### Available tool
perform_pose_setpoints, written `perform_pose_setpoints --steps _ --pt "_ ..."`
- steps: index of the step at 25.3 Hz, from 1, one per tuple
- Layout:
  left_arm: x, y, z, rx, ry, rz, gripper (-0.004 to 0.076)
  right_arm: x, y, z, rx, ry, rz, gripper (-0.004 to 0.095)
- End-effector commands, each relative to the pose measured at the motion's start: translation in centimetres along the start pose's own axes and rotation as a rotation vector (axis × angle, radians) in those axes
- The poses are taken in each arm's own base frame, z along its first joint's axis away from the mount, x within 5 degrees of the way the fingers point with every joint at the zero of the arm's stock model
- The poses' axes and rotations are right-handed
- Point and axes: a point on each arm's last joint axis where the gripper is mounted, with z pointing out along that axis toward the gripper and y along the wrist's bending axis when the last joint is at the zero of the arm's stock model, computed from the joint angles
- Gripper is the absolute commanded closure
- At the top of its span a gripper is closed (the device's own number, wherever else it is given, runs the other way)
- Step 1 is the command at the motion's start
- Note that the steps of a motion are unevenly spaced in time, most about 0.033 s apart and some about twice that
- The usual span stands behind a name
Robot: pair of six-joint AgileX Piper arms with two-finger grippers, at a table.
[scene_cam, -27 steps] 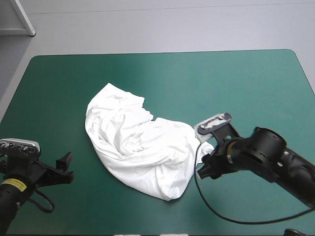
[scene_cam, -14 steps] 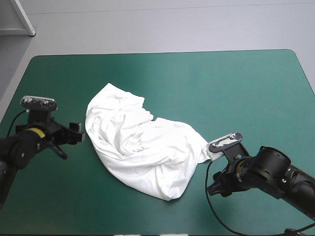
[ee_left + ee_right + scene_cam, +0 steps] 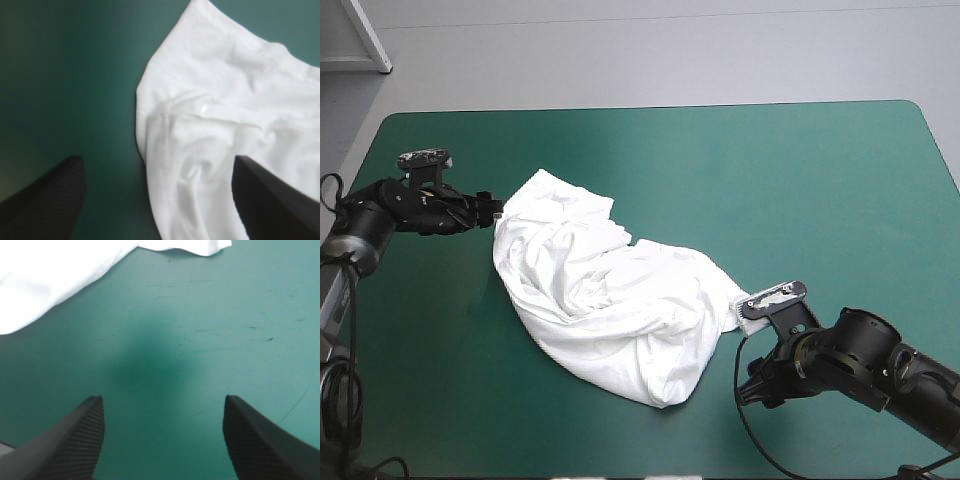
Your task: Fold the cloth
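The T-shirt [image 3: 610,300] lies crumpled, one edge between the left gripper's [image 3: 156,159] spread fingers, the heap ahead of the right gripper [image 3: 162,397], likewise parted over the teal-green cover [image 3: 200,340].

A teal-green table [image 3: 740,170] stood on pale grey floor [image 3: 670,55]; a white frame [image 3: 368,40] stood beyond the left gripper [image 3: 496,210].

Reads as a robotics lab test bench. Two black robot arms, left arm [image 3: 395,210] and right arm [image 3: 865,360], at one table [image 3: 720,110] under a teal-green cover [image 3: 770,180], finely scratched. Bare grey floor [image 3: 670,50] beyond. White frame piece [image 3: 365,35] standing past far-left corner.
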Motion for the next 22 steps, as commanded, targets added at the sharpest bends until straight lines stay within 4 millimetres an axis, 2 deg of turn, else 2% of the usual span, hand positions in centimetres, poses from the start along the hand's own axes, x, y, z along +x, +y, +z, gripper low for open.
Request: perform_pose_setpoints --steps 1,5,8,14,15,17,18,19,20,21,22 --pt "-1.7 0.4 1.6 0.012 -0.064 -0.035 0.0140 -0.6 -0.2 -1.0 -0.012 -0.078 0.001 0.0279" --pt "-1.6 1.2 5.0 0.002 -0.023 -0.056 0.0140 -0.7 -0.3 -1.0 0.008 -0.089 -0.009 0.0279" --pt "-1.6 1.5 6.5 0.000 -0.005 -0.066 0.0140 -0.8 -0.5 -1.0 0.029 -0.098 0.003 0.0279" --pt "-1.5 0.1 7.6 0.017 0.009 -0.026 0.0161 -1.3 -1.2 -1.0 0.109 -0.150 0.039 0.0279" --pt "-1.5 -0.3 7.7 0.023 0.011 -0.016 0.0185 -1.4 -1.3 -1.1 0.118 -0.161 0.045 0.0279" --pt "-1.3 -1.7 8.0 0.045 0.022 0.017 0.0290 -1.6 -1.6 -1.1 0.144 -0.190 0.051 0.0279" --pt "-1.1 -2.4 8.4 0.055 0.037 0.034 0.0372 -1.8 -1.6 -1.1 0.147 -0.203 0.061 0.0279" --pt "-0.9 -2.7 8.5 0.058 0.044 0.042 0.0418 -1.8 -1.6 -1.1 0.145 -0.205 0.062 0.0279" --pt "-0.7 -2.7 8.8 0.062 0.061 0.043 0.0503 -1.8 -1.6 -1.1 0.145 -0.208 0.067 0.0279" --pt "-0.6 -2.7 8.8 0.063 0.068 0.042 0.0542 -1.8 -1.6 -1.1 0.142 -0.211 0.069 0.0279" --pt "-0.6 -2.7 8.7 0.054 0.074 0.063 0.0622 -2.0 -1.6 -1.2 0.143 -0.227 0.072 0.0279"
